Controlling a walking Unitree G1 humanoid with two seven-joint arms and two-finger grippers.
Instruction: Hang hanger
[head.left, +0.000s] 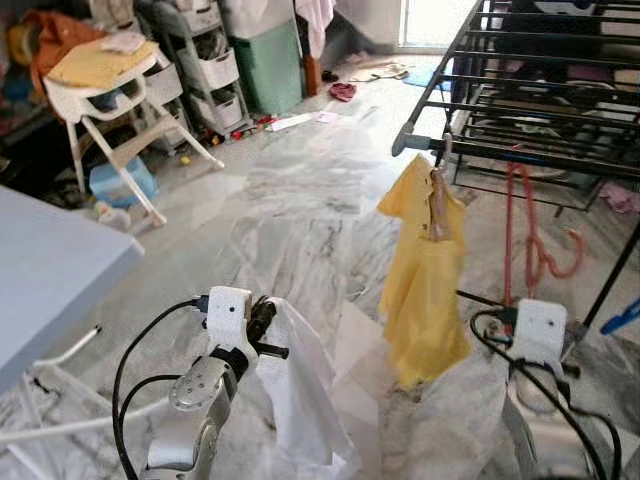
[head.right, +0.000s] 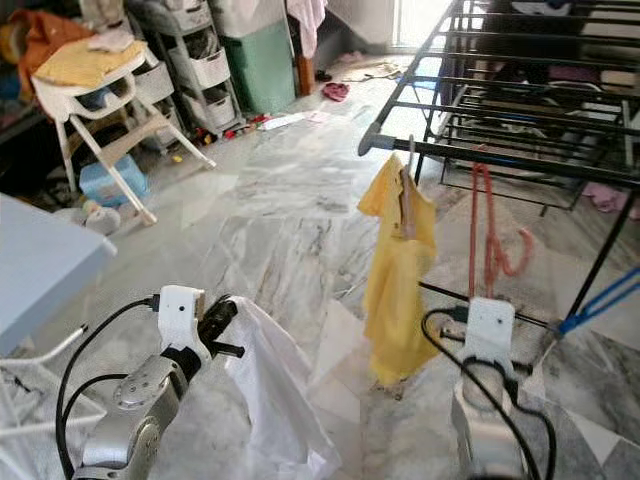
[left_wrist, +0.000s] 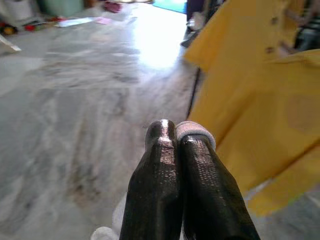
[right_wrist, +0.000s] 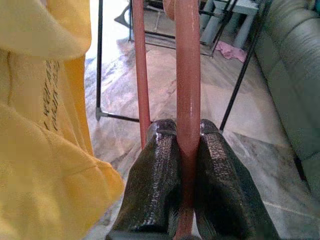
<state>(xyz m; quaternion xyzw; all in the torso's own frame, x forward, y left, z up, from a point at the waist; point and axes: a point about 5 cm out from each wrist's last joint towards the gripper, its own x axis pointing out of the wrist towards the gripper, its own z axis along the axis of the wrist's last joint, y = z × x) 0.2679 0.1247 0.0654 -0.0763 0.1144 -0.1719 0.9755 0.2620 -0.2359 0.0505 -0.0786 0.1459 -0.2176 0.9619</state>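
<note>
- Two tools busy: right tool (right_wrist: 187, 145) clamps the red hanger (right_wrist: 188, 75), beside the drying rack's (head.left: 520, 150) near rail.
- Left tool (left_wrist: 179, 137) pinched on white cloth (head.left: 300, 390).
- Yellow shirt (head.left: 425, 280) hangs between.

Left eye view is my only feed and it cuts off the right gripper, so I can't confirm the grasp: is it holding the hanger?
Observer: Yes. In the right wrist view the right gripper's fingers are shut on the red hanger's bar.
Operator: And the left fingers?
Observer: In the left wrist view the left gripper's fingers are pressed together, with the yellow shirt ahead of them.
</note>
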